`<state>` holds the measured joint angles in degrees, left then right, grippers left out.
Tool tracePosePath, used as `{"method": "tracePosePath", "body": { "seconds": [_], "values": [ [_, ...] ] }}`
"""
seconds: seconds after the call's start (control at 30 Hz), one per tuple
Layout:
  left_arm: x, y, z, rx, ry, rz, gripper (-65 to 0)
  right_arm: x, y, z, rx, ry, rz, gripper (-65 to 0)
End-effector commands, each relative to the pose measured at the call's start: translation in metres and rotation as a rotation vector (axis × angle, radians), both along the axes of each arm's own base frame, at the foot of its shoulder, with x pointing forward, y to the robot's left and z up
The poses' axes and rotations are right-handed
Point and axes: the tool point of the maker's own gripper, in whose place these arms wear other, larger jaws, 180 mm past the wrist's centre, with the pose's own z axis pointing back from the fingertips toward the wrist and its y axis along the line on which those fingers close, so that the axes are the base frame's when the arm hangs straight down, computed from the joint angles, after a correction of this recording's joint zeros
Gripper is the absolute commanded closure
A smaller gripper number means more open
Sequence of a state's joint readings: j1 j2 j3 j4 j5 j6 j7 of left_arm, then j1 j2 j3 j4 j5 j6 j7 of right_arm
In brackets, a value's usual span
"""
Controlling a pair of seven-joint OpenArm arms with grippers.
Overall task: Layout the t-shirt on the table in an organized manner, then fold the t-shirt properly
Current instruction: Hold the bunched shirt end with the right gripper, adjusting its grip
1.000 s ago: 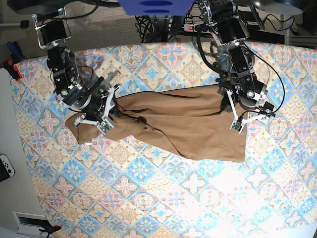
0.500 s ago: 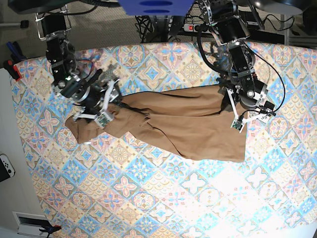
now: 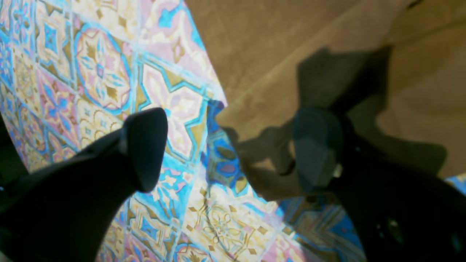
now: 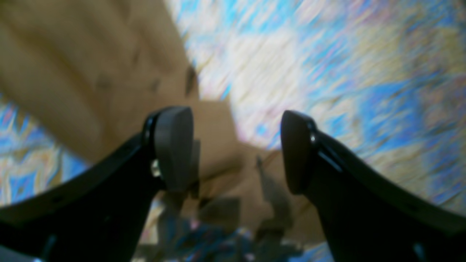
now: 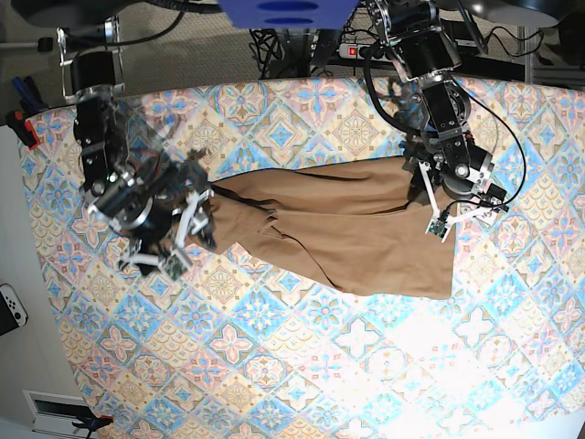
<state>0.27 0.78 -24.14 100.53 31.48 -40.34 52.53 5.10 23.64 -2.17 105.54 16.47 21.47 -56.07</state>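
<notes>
Apparently we keep both tools empty and spread, the left tool (image 3: 233, 149) straddling a cloth edge at right, the right tool (image 4: 235, 147) at left, to straighten our rumpled shirt (image 5: 366, 247), mid-frame on the bench (image 5: 302, 366).

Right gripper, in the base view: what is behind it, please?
Behind the right gripper, part of the t-shirt shows beside it, on the patterned table. The fabric directly behind is covered.
</notes>
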Motion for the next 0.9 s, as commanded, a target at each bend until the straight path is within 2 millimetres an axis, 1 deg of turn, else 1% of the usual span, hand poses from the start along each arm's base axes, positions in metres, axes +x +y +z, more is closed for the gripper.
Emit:
{"method": "tracePosePath", "body": {
  "seconds": [0.0,0.13,0.2,0.27,0.57,0.7,0.87],
  "values": [
    [0.01,0.002,0.012,0.008,-0.045,0.0,-51.3,0.006,-0.002,0.008,0.009,-0.023,0.0,-37.3],
    [0.01,0.002,0.012,0.009,-0.045,0.0,-51.3,0.005,-0.013,-0.016,-0.002,0.045,-0.022,-37.3],
    [0.01,0.002,0.012,0.009,-0.045,0.0,-51.3,-0.001,-0.008,-0.027,-0.021,0.078,0.043,-37.3],
    [0.01,0.002,0.012,0.009,-0.045,0.0,-51.3,-0.006,-0.007,-0.033,-0.034,0.097,0.09,-37.2],
    [0.01,0.002,0.012,0.009,-0.046,0.0,-51.3,-0.01,-0.02,-0.061,-0.032,0.18,0.056,-37.2],
    [0.01,0.002,0.012,0.009,-0.046,0.0,-51.3,0.003,-0.02,-0.054,-0.009,0.145,0.054,-37.2],
    [0.01,0.002,0.012,0.009,-0.046,0.0,-51.3,0.004,-0.022,-0.058,-0.005,0.156,0.046,-37.2]
  ]
}}
